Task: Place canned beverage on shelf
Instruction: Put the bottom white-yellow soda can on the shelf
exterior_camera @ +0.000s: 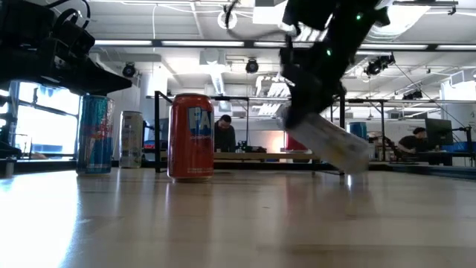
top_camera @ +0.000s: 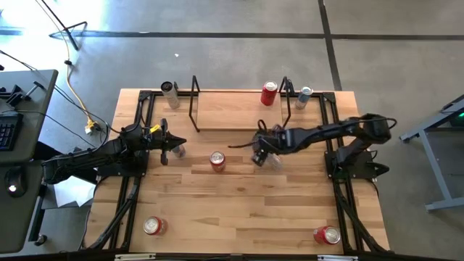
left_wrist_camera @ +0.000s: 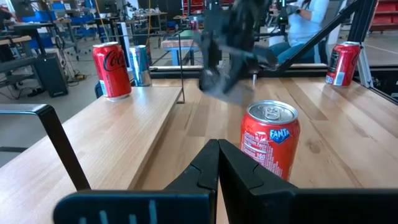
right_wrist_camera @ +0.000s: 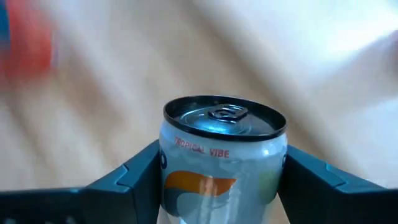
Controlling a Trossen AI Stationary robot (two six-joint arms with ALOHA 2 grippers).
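Observation:
The shelf (top_camera: 235, 110) is a light-wood plank with black rod frames at the table's far side. A red can (top_camera: 269, 93) stands on it, also seen in the left wrist view (left_wrist_camera: 112, 68). My right gripper (top_camera: 264, 154) is shut on a silver can (right_wrist_camera: 221, 155) in front of the shelf, right of an upright orange Fanta can (top_camera: 217, 161). The silver can is tilted in the low view (exterior_camera: 331, 145). My left gripper (left_wrist_camera: 217, 163) is shut and empty at the table's left (top_camera: 172, 143), pointing at the Fanta can (left_wrist_camera: 269, 140). A blue can (exterior_camera: 95, 134) stands beside it. My right gripper pinches the silver can's side wall (right_wrist_camera: 169, 163) between its two fingers (right_wrist_camera: 134, 171), a little below the top rim. The fingers come slanting from above and lie across the can. The can hangs tilted below them; whether its lower end (exterior_camera: 358, 165) touches the table I cannot tell.
A silver can (top_camera: 169, 90) stands left of the shelf and a slim can (top_camera: 304, 96) right of it. Red cans stand near the table's near left (top_camera: 154, 225) and near right (top_camera: 328, 234) corners. People sit in the room beyond the table.

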